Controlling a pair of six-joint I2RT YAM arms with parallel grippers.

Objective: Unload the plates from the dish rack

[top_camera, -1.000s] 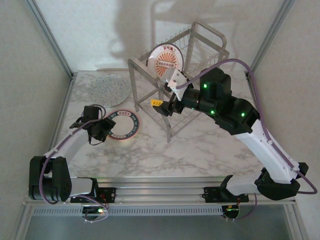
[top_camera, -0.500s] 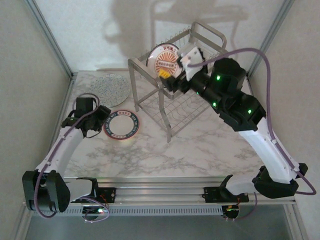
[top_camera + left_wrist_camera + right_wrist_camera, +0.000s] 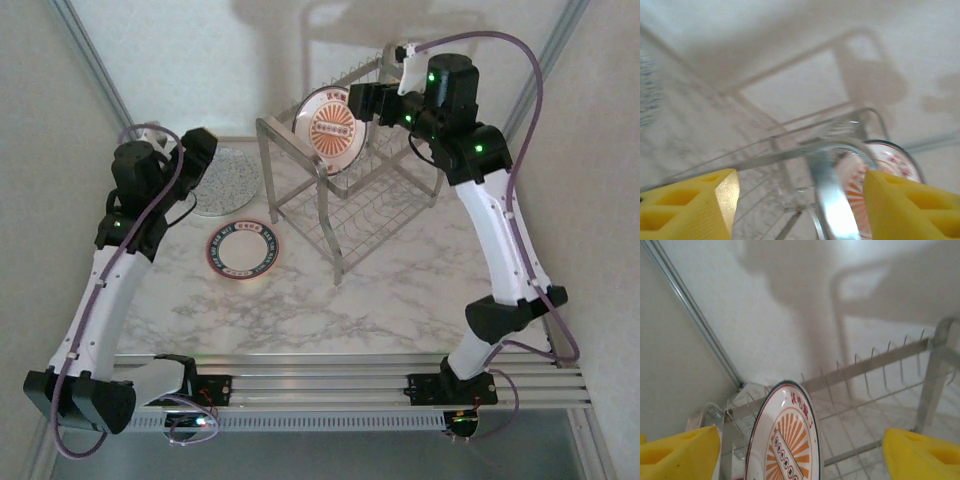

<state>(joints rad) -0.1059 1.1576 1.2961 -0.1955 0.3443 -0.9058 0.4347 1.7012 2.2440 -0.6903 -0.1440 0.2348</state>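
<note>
Left side: left arm reared up over the upper-left corner of the worktop [image 3: 400, 290]. Left gripper [image 3: 800, 195] released, yellow fingers wide apart, nothing between them. Its wrist camera looks toward the dish rack [image 3: 328, 225] from well apart.

Under that arm: speckled plate [image 3: 228, 180] flat on the worktop, left edge covered by the arm. Just below it in the overhead view, a dark-rimmed plate [image 3: 243, 251] also lies flat. Both unloaded, I judge.

Centre: sunburst plate [image 3: 333, 128] stands on edge in the rack's upper tier, leaning slightly.

Right side: right gripper [image 3: 802, 447] hangs at the plate's upper right rim, open and empty. The rim sits between the finger lines, not touched.

Step in hand, by my reading: reach for the last upright plate. Next move calls for dropping the fingers over the rim, closing, then lifting straight up clear of the slot wires.

Hard to see: left wrist view is motion-blurred. Rack's lower tier is mostly screened by wire, so I cannot tell if anything lies there.
</note>
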